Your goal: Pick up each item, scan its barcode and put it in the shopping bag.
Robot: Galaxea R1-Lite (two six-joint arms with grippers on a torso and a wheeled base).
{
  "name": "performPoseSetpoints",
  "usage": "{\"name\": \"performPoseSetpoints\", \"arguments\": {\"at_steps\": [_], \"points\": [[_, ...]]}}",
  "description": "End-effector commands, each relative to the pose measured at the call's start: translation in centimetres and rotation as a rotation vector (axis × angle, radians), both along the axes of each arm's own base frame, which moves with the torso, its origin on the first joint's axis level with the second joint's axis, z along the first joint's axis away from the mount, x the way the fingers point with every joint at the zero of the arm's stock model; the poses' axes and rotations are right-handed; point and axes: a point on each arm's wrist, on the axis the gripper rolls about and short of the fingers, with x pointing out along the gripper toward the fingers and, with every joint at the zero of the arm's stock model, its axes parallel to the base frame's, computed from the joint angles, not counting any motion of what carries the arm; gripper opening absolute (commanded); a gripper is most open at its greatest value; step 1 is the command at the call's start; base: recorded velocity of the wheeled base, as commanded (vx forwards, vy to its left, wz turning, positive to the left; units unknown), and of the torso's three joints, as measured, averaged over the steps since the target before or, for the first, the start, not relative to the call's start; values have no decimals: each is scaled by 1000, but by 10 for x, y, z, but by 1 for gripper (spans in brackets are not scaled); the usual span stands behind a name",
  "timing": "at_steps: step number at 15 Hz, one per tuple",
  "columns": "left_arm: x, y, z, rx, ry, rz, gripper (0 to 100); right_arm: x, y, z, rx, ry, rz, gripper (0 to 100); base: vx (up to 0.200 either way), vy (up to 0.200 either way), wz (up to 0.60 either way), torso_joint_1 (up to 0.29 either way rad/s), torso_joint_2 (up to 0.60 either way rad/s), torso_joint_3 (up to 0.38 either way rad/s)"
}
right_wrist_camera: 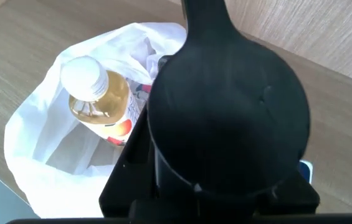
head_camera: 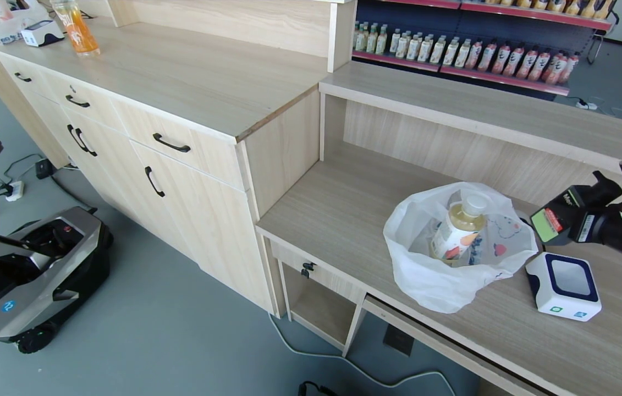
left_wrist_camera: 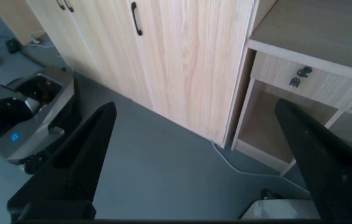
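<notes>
Nearest me, my left gripper (left_wrist_camera: 195, 109) hangs low over the floor in front of the cabinet doors, its fingers spread wide and empty. On the desk (head_camera: 343, 214) the scanner (head_camera: 562, 286) sits face up well back from the near edge, just beside the shopping bag (head_camera: 431, 280). A pale bottle (head_camera: 456, 231) leans inside the bag, cap up. Just behind the scanner, my right gripper (head_camera: 591, 220) is closed on a dark item (head_camera: 550, 223) with a green label, held in the air beside the bag's rim. I judge that item rigid and fairly light, safe to hold firmly around its body. The bag is thin, soft plastic, and its mouth may fold in if nudged, so I would lower things straight through the opening. Far off on the upper counter (head_camera: 190, 71) stands an orange bottle (head_camera: 77, 30). It looks full, smooth and probably slippery, best taken around the middle.
</notes>
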Motion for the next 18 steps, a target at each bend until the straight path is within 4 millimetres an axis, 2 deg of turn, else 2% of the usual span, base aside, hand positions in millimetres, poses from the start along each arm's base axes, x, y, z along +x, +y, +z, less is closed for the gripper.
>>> {"name": "performPoseSetpoints", "arguments": {"at_steps": [1, 5, 8, 13, 16, 18], "points": [[0, 0, 0, 1, -1, 0, 100, 31, 11, -15, 0, 29, 25, 0, 0, 0, 0, 0, 0, 0], [0, 0, 0, 1, -1, 0, 100, 67, 11, -42, -26, 10, 6, 0, 0, 0, 0, 0, 0, 0], [0, 0, 0, 1, -1, 0, 100, 80, 13, -63, -62, 44, 25, 0, 0, 0, 0, 0, 0, 0], [0, 0, 0, 1, -1, 0, 100, 95, 18, -71, -62, 45, 42, 0, 0, 0, 0, 0, 0, 0], [0, 0, 0, 1, -1, 0, 100, 111, 18, -81, -61, 41, 46, 0, 0, 0, 0, 0, 0, 0], [0, 0, 0, 1, -1, 0, 100, 114, 19, -86, -61, 35, 49, 0, 0, 0, 0, 0, 0, 0]]}}
